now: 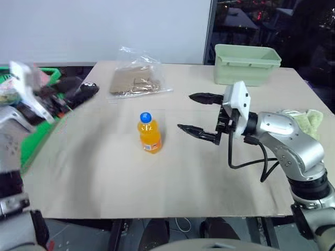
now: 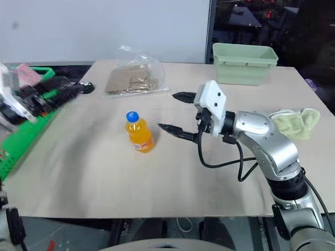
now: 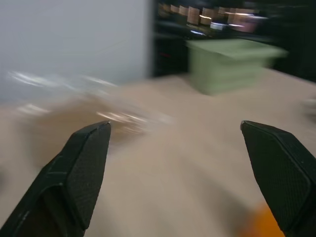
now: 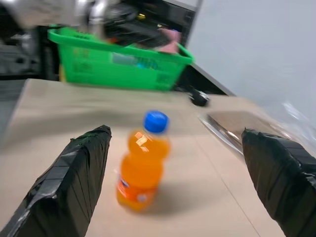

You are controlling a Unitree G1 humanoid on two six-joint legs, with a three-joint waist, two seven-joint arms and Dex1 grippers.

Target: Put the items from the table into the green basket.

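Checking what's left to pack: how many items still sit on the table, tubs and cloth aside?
2. The orange bottle stands upright mid-table, in front of the open right gripper. The clear bag lies at the far side, toward the wall. More may be hidden behind the blurred left arm.

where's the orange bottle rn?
The orange bottle stands upright near the middle of the table, just left of the open right gripper in the head views, with the clear bag behind it.

Orange bottle upright on table, open right end effector beside it
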